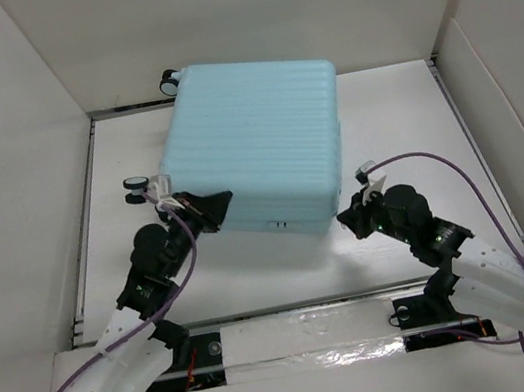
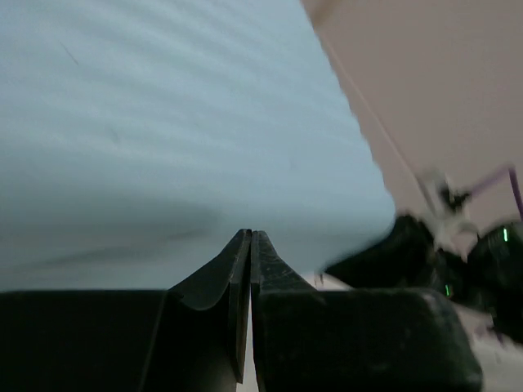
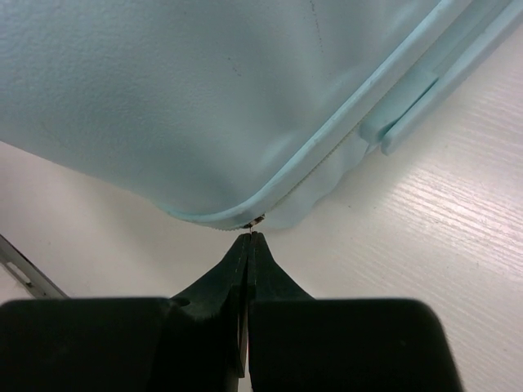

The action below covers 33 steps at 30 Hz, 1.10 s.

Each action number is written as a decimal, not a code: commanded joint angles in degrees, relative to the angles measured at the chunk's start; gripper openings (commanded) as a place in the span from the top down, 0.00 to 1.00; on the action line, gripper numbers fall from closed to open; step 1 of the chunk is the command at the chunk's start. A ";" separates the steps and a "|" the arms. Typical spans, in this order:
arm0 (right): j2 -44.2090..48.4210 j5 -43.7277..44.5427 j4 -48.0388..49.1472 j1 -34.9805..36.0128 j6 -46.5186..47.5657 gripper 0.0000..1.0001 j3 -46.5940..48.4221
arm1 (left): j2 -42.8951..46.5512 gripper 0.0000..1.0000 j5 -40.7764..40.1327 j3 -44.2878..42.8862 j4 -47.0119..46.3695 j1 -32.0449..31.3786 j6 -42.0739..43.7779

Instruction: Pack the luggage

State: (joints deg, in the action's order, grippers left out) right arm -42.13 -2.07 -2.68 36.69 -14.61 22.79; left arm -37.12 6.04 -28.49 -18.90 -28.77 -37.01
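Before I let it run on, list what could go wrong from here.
1. The right pincer is shut right at a small metal piece on the zipper line of the suitcase. Any hold there looks thin and could slip off.
2. The left pincer is shut beside the suitcase, gripping nothing, so a one-sided pull could swing it.

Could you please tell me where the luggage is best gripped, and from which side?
Grip the luggage by the small metal tab on its zip seam, at the rounded near right corner, coming in low from that side. The ribbed shell looks too broad and smooth for a narrow pinch; the tab seems a pinchable part.
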 commanded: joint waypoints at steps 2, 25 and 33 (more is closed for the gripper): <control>3.01 -3.73 4.44 -0.56 0.64 1.00 -2.48 | 2.76 1.00 -9.52 10.43 -2.81 -18.20 2.39; -7.97 1.80 13.64 -1.09 4.32 0.46 0.33 | -23.96 0.80 -20.55 5.55 -12.92 -29.06 4.93; -4.89 -0.48 23.16 -1.09 6.61 0.64 -3.98 | -26.24 0.80 -19.93 3.53 -12.83 -29.06 6.25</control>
State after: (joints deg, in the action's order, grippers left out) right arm -48.29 -2.85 9.56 35.99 -9.23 18.28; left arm -62.96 -14.55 -22.22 -29.06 -58.02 -32.18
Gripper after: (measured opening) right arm 0.377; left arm 0.193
